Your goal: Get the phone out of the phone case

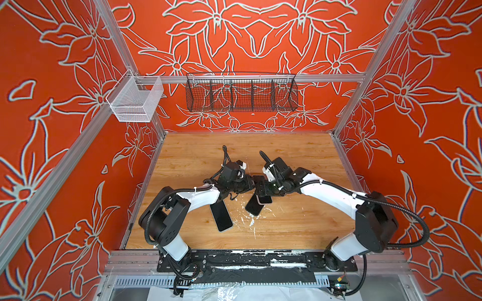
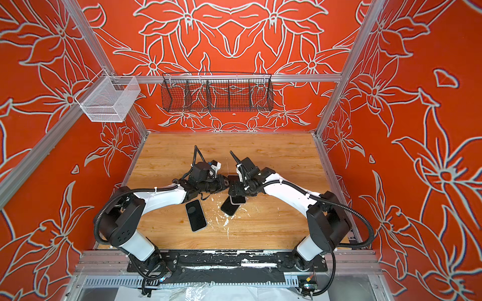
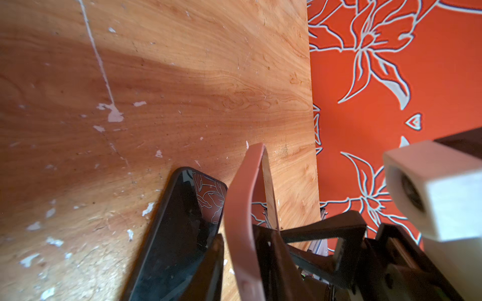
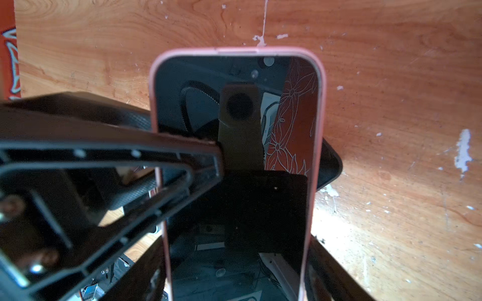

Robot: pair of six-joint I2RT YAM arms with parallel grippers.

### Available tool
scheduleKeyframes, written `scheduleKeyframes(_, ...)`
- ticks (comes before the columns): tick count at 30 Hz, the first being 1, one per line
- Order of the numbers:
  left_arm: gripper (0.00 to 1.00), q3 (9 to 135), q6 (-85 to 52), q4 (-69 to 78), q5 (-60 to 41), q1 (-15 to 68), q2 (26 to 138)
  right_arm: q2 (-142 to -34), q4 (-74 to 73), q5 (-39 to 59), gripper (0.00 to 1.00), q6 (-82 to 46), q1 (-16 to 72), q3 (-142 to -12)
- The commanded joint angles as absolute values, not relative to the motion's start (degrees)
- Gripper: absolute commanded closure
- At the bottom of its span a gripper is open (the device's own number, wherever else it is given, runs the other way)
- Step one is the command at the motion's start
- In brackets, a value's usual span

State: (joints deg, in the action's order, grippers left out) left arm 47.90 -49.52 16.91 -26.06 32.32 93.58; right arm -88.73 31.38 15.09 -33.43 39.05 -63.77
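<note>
**Two claws on one cased phone**

Both arms meet over the middle of the table [image 1: 287, 156]. The right claw [image 4: 234, 247] grasps the phone [image 4: 247, 203] across its width, one finger along each long edge, and holds it off the wood with the screen towards the right wrist camera. The pink case [image 4: 322, 104] wraps the top and both sides of the screen, so the phone sits fully inside it.

The left claw [image 3: 245, 234] reaches in from the side. In the right wrist view one left finger [image 4: 182, 142] lies across the glass with its tip near the middle of the screen. In the left wrist view the case [image 3: 242, 208] stands edge-on between the two left fingers. Whether they are clenched on it or only close around it, I cannot tell.

Under the held phone a dark phone [image 4: 330, 166] lies flat on the table, partly covered by it; both top views show it jutting out towards the near edge [image 1: 253, 207]. A third, loose phone [image 2: 196, 215] lies screen-up beside the left forearm, near the dark one but apart from it. White flecks mark the wood between them.
</note>
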Motion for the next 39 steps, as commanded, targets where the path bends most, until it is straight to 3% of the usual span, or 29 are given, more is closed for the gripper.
scheduleKeyframes(1, 0.7, 48.47, -50.86, 19.31, -26.76, 33.29, 94.73, -86.96, 29.28, 15.91, 0.61, -33.37, 39.64, -63.37)
scheduleKeyframes(4, 0.72, 48.12, -51.56, 20.1, -26.7, 33.49, 94.92, -87.27, 29.18, 15.91, 0.61, -33.18, 39.69, -63.37)
scheduleKeyframes(8, 0.98, 47.68, -52.8, 21.45, -27.07, 33.49, 94.58, -87.72, 28.83, 16.08, 0.61, -33.16, 39.65, -63.46)
scheduleKeyframes(13, 1.0, 46.89, -54.51, 23.52, -27.77, 33.49, 93.06, -88.15, 28.31, 16.5, 0.59, -33.35, 39.71, -63.76)
scheduleKeyframes(22, 1.0, 46.3, -52.96, 22.35, -24.24, 32.91, 85.34, -79.13, 25.88, 16.22, 0.03, -31.26, 39.69, -60.56)
scheduleKeyframes(30, 1.0, 41.66, -57.97, 35.62, -21.01, 29.18, 79.31, -66.61, 24.56, 13.36, 0.02, -32.27, 39.55, -55.63)
scheduleKeyframes(39, 1.0, 34.43, -65.71, 56.75, -14.66, 26.37, 79.15, -54.06, 9.03, 16.51, 0.06, -41.26, 38.77, -43.19)
